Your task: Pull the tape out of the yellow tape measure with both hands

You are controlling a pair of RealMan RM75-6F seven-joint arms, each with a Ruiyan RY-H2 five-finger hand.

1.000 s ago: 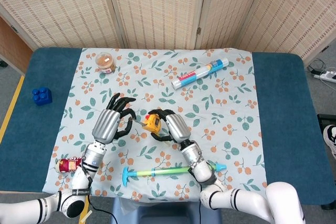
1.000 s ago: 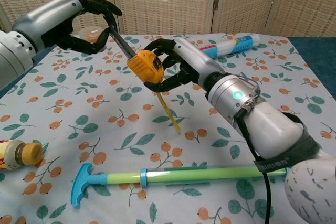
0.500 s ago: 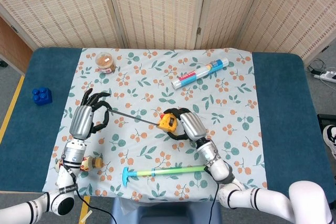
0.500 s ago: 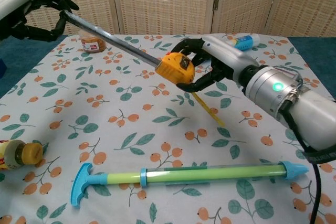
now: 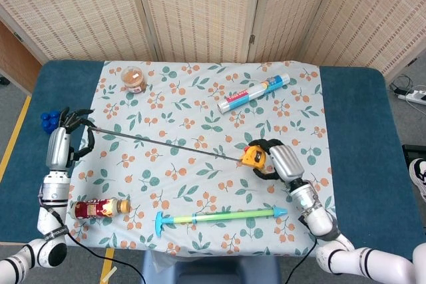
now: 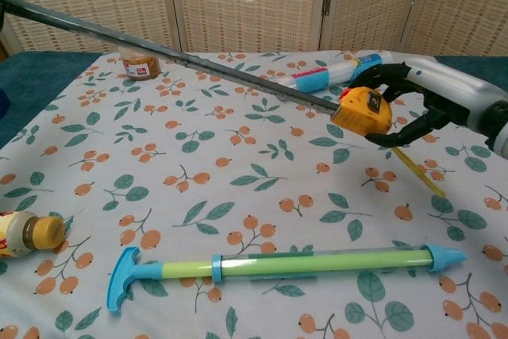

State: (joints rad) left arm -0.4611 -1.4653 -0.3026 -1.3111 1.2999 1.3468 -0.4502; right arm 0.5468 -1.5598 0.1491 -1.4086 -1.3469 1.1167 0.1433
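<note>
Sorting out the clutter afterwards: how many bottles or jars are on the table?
2: a small jar at the cloth's far left corner, and a bottle lying on its side near the front left edge. None looks hidden.

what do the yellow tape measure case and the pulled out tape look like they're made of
The yellow tape measure, held by the right robot hand, looks like molded plastic: smooth, evenly coloured, slightly glossy. The tape, stretched to the left robot hand, looks like thin metal: a straight, grey band with a dull sheen, though coated steel or fibre can't be told apart.

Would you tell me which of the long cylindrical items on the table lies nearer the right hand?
The green-and-blue water pump toy, lying just in front of the right hand; the blue roll lies farther off, near the screen.
</note>
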